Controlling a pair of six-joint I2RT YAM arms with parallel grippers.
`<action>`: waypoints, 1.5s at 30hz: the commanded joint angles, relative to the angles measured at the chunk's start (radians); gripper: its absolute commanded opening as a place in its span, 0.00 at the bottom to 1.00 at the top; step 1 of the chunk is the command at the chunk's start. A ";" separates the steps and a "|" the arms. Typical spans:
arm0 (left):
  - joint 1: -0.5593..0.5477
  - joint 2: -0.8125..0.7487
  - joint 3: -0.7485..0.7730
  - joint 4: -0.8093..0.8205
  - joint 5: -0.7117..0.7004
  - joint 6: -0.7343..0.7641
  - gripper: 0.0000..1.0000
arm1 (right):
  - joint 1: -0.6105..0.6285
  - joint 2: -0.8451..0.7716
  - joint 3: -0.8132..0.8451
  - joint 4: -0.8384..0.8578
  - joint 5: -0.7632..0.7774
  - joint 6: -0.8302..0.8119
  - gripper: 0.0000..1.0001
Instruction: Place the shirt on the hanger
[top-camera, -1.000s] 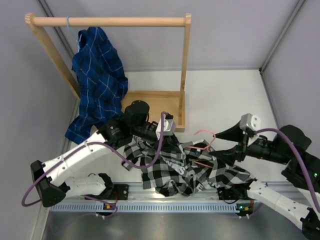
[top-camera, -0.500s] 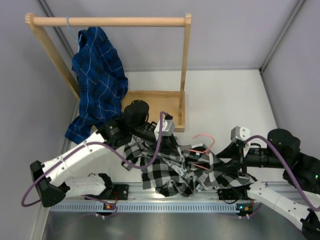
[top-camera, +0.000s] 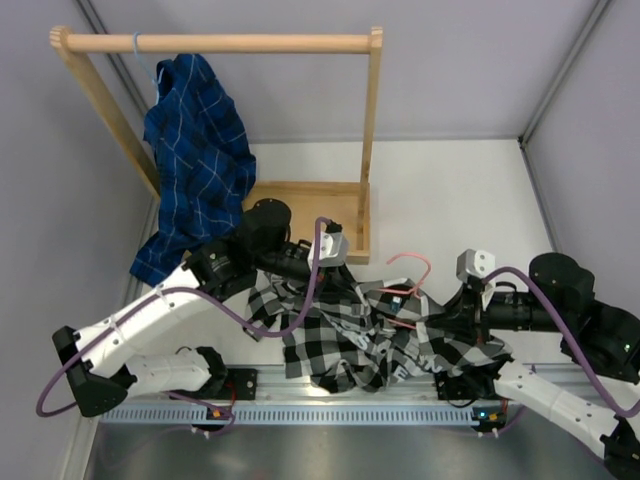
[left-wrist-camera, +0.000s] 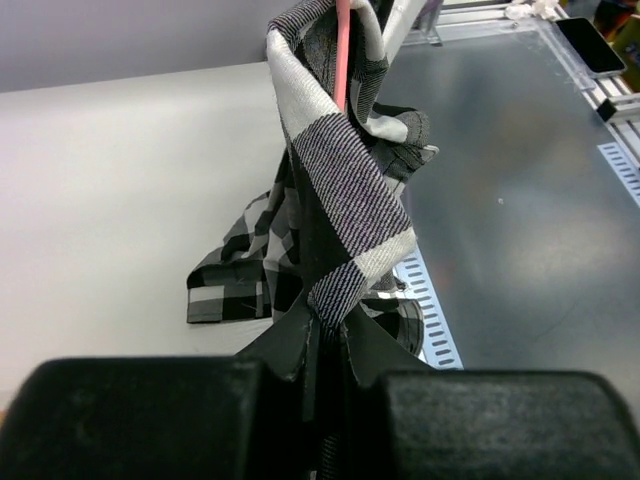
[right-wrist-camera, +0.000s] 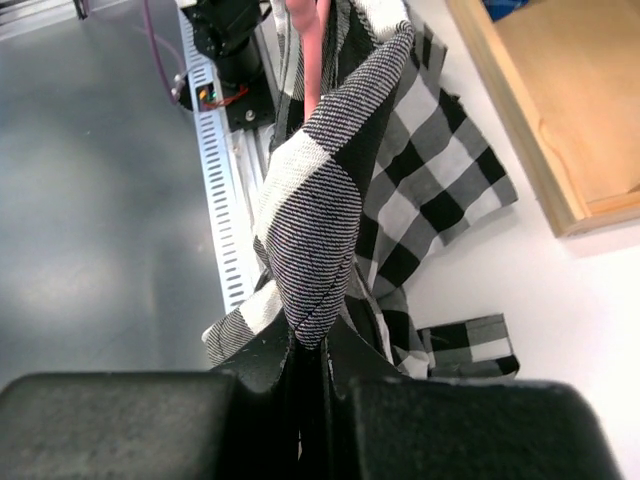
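while my left claw (left-wrist-camera: 325, 335) pinches a fold of the shirt (left-wrist-camera: 345, 190), my right claw (right-wrist-camera: 312, 352) clamped on another fold, shirt hanging between them, pink hanger (top-camera: 410, 263) hook poking out

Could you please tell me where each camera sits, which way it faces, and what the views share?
Top external: fixed above and behind, looking down on the table; left arm, right arm, shirt, hanger and rack show.
Left wrist: on the left arm, looking along the left claw, shut on the shirt.
Right wrist: on the right arm, looking along the right claw, shut on the shirt.
Shared: all three show the shirt and hanger.
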 joint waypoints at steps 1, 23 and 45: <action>0.003 -0.062 0.050 0.032 -0.133 -0.007 0.12 | 0.006 -0.026 0.069 0.040 0.039 -0.013 0.00; 0.003 -0.636 -0.103 -0.097 -1.317 -0.334 0.98 | 0.006 0.286 0.442 0.362 0.241 0.074 0.00; 0.003 -0.845 -0.268 -0.153 -1.219 -0.279 0.98 | 0.012 0.492 0.293 1.019 0.254 0.070 0.00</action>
